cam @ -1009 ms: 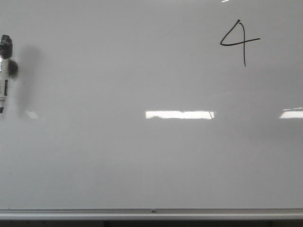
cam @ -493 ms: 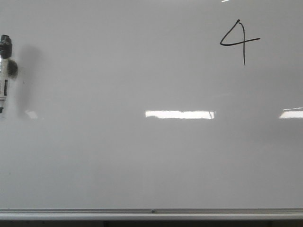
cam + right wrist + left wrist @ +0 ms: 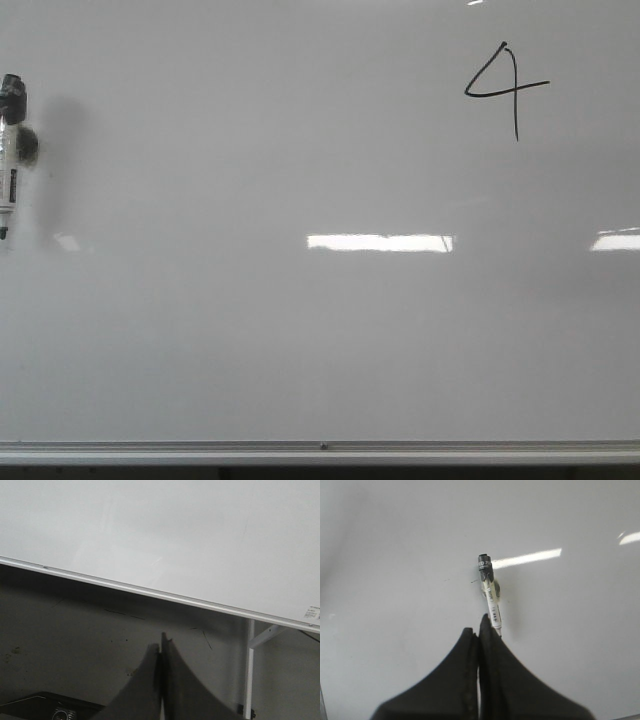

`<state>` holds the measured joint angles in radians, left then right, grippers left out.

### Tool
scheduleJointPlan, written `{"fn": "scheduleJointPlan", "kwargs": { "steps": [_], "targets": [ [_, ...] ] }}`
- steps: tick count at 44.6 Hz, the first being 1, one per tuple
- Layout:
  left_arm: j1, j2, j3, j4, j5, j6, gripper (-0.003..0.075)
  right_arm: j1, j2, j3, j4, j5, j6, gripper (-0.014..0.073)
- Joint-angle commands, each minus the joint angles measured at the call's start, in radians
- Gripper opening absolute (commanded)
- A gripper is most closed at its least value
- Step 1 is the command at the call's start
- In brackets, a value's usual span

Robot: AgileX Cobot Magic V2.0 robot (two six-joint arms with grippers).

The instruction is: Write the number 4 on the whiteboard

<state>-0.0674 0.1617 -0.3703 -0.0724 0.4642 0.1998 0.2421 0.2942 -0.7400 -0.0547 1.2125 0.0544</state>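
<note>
The whiteboard (image 3: 300,330) fills the front view, with its silver rail (image 3: 320,452) along the bottom. The number 4 (image 3: 507,90) stands in thin black line at the board's upper right. A white marker (image 3: 10,170) with a black end shows at the far left edge and casts a shadow on the board. In the left wrist view my left gripper (image 3: 479,627) is shut on the marker (image 3: 492,597), which sticks out toward the whiteboard (image 3: 395,555). My right gripper (image 3: 161,645) is shut and empty, low, below the whiteboard (image 3: 150,520) and its rail (image 3: 150,592). Neither gripper shows in the front view.
Bright light reflections (image 3: 380,242) lie across the board's middle. In the right wrist view a dark floor (image 3: 75,640) lies under the rail, with a white stand leg (image 3: 249,665) and a dark object (image 3: 50,707) low down.
The marker at the left edge has not moved. The 4 and the board look the same.
</note>
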Motion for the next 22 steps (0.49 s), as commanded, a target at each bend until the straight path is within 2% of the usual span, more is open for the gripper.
{"fn": "scheduleJointPlan", "kwargs": {
  "steps": [1, 7, 14, 19, 22],
  "targets": [
    [0.021, -0.072, 0.097, -0.001, -0.213, 0.002, -0.002, -0.005, 0.014, -0.02, -0.013, -0.057, -0.012, -0.0118],
    [0.036, -0.185, 0.265, -0.001, -0.369, 0.002, -0.002, -0.005, 0.014, -0.02, -0.013, -0.057, -0.012, -0.0118],
    [0.038, -0.184, 0.385, -0.024, -0.582, -0.002, -0.002, -0.005, 0.014, -0.02, -0.013, -0.055, -0.012, -0.0118],
    [0.04, -0.184, 0.379, -0.019, -0.547, -0.022, -0.002, -0.005, 0.014, -0.02, -0.013, -0.055, -0.012, -0.0118],
    [0.046, -0.184, 0.382, 0.032, -0.531, -0.1, -0.002, -0.005, 0.014, -0.02, -0.013, -0.053, -0.012, -0.0118]
  ]
}}
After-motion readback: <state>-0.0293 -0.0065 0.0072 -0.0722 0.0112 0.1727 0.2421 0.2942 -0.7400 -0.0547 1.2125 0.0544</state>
